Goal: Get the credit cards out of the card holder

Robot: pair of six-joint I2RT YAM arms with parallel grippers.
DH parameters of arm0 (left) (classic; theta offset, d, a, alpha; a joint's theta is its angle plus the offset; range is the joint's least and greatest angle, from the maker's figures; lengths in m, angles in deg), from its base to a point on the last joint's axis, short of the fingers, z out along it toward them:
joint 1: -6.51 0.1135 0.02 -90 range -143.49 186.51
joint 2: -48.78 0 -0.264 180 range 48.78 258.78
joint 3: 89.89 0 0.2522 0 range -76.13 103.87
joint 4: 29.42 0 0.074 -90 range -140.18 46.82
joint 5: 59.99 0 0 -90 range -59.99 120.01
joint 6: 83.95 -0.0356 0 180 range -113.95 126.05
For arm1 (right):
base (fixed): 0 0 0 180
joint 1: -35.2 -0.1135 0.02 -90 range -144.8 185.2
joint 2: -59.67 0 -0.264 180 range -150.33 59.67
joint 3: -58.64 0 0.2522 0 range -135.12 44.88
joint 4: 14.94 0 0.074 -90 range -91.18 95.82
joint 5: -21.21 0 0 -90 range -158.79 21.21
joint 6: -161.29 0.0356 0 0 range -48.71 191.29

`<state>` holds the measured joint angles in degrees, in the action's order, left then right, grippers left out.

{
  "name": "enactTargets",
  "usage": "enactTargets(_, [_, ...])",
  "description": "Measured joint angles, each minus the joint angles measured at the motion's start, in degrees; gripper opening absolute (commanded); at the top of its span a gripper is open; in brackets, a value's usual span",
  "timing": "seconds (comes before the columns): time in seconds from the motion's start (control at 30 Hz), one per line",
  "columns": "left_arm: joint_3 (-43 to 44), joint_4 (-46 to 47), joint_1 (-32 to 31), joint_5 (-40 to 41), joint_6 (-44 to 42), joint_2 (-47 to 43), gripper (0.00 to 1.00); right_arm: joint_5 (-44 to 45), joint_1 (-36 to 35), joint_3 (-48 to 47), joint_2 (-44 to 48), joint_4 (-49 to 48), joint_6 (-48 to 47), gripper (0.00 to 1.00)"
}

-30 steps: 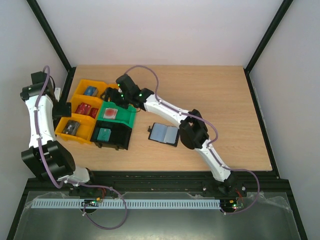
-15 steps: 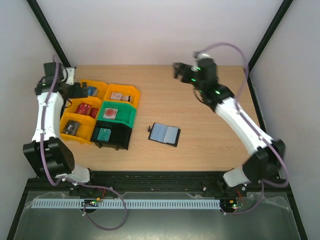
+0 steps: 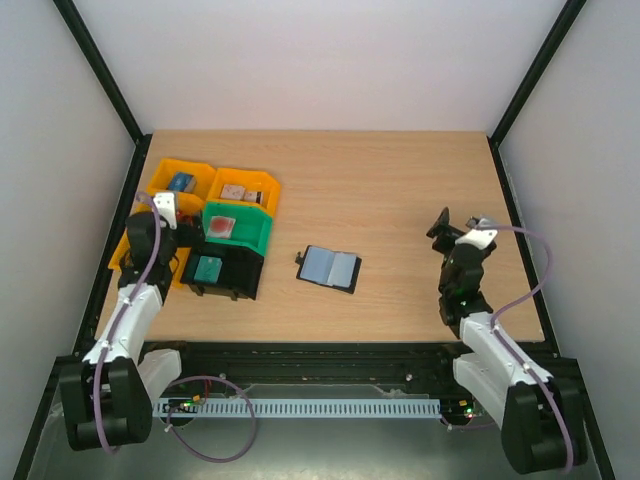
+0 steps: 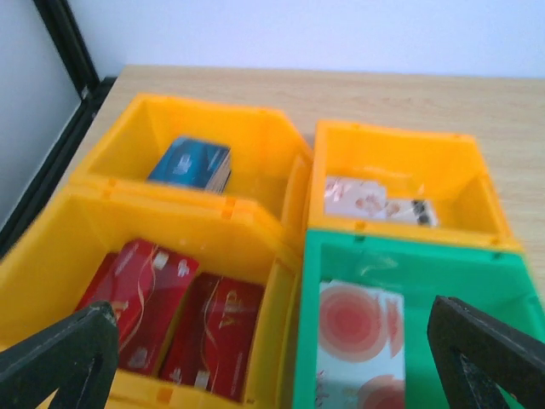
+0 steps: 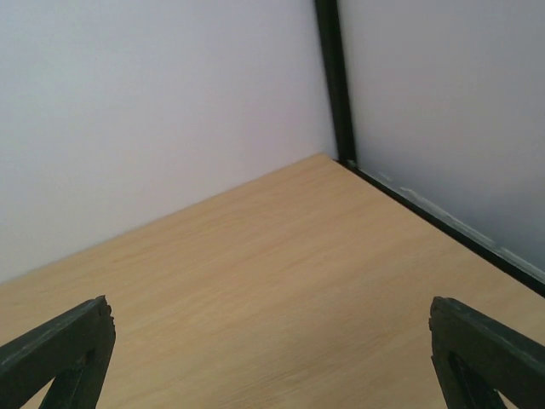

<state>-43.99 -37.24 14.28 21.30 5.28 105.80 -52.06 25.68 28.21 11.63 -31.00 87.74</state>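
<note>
The card holder (image 3: 329, 268) lies open and flat in the middle of the table, a black bifold with two pale blue-grey pocket faces up. Neither gripper touches it. Credit cards lie in the bins at the left: two red ones (image 4: 170, 315) in a yellow bin and a white and pink one (image 4: 358, 336) in the green bin (image 3: 238, 228). My left gripper (image 3: 168, 232) hovers open over these bins, its fingers (image 4: 60, 358) wide apart and empty. My right gripper (image 3: 445, 225) is open and empty above bare table at the right; the right wrist view shows its fingers (image 5: 60, 354) wide apart.
A blue card stack (image 4: 192, 162) and a pale card (image 4: 366, 198) sit in the two far yellow bins. A black bin (image 3: 225, 272) holds a teal block (image 3: 207, 269). Black frame posts (image 5: 332, 81) and white walls close the table's far corners.
Both arms have folded back toward the near edge. The right gripper left the bins, swung across the far right and came down at the right side, opening fully. The card holder has not moved.
</note>
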Motion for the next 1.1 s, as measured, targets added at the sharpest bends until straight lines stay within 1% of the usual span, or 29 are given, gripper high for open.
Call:
enactTargets(0.1, [-8.0, 9.2, 0.0, 1.7, 0.2, 0.6, 0.99, 2.8, 1.6, 7.9, -3.3, -10.8, -0.4, 0.98])
enactTargets(0.2, [-13.6, 17.3, 0.0, 2.1, 0.4, 3.0, 0.99, 4.5, 3.8, 15.2, -12.2, -24.2, -0.7, 0.98])
enactTargets(0.27, [-16.4, 24.2, 0.0, 1.7, 1.0, 5.5, 0.99, 5.0, 4.7, 16.2, -18.7, -30.4, -1.4, 0.98])
enactTargets(0.33, [-19.3, 32.5, -0.2, 0.9, 1.8, 8.8, 0.99, 3.6, 5.6, 16.2, -25.8, -39.5, -2.7, 0.98])
enactTargets(0.37, [-21.0, 37.0, -0.6, 0.8, 2.2, 10.6, 1.0, 2.6, 5.9, 16.0, -28.4, -42.2, -3.1, 0.98])
enactTargets(0.47, [-22.9, 44.2, -1.8, 0.8, 2.7, 14.4, 0.99, -1.2, 7.0, 14.5, -37.3, -50.1, -4.4, 0.98])
enactTargets(0.5, [-22.8, 47.5, -2.2, 1.0, 2.8, 16.2, 0.99, -2.3, 7.2, 13.8, -39.2, -51.2, -4.7, 0.99])
enactTargets(0.6, [-21.6, 53.8, -2.8, 1.9, 3.8, 21.3, 0.99, -6.4, 7.8, 10.2, -39.5, -49.3, -5.9, 0.98])
enactTargets(0.7, [-21.9, 64.3, -3.3, 2.3, 4.2, 29.1, 1.0, -10.2, 8.3, 5.7, -39.5, -46.7, -6.9, 0.98])
enactTargets(0.87, [-22.2, 69.1, -4.0, 2.4, 3.9, 30.6, 0.99, -13.4, 8.7, 4.1, -39.6, -44.7, -7.5, 0.99])
enactTargets(1.1, [-19.9, 68.1, -4.4, 2.6, 3.8, 30.6, 0.99, -14.3, 8.8, 4.1, -39.6, -43.2, -7.5, 0.99])
